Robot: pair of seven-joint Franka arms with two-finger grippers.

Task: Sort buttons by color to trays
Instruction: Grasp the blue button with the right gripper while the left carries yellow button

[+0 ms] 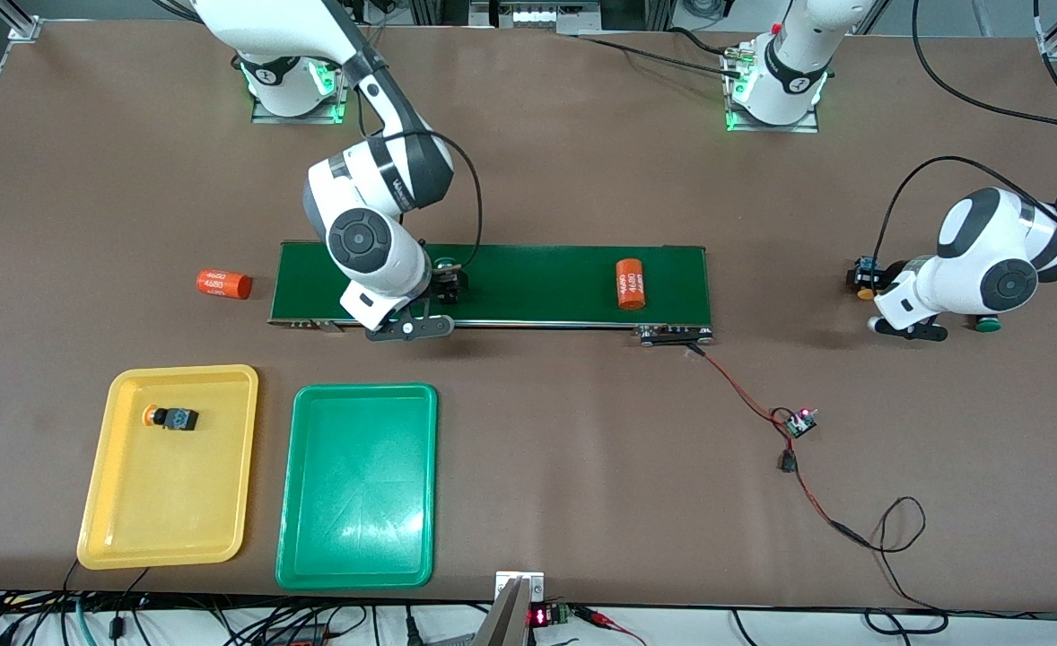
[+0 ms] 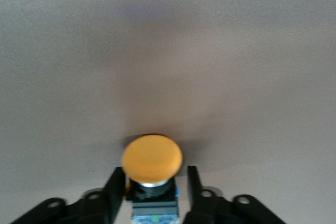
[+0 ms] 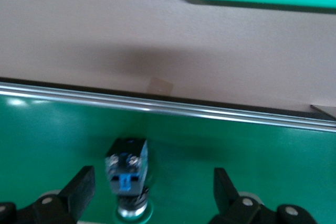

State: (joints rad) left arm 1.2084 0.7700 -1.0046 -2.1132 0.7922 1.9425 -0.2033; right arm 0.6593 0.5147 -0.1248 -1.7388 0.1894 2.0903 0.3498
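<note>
two orange cylinders [image 1: 629,283] flank the right gripper [image 3: 149,192], jaws wide around a button [image 3: 126,174].

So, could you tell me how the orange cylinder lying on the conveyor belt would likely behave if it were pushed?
The orange cylinder lies on its side on the conveyor belt, so a sideways nudge would probably roll it. It looks rigid and smooth, perhaps slippery to grip. Pushed along its length, it would more likely slide.

My work surface is a broad, matte brown tabletop [image 1: 537,431], evenly lit, with soft shadows. Silver aluminium framing [image 1: 21,22] stands at its corner toward the right arm's end. Bundled black cables [image 1: 223,624] run along the edge nearest the front camera, beside a small display with red digits [image 1: 539,616].
</note>
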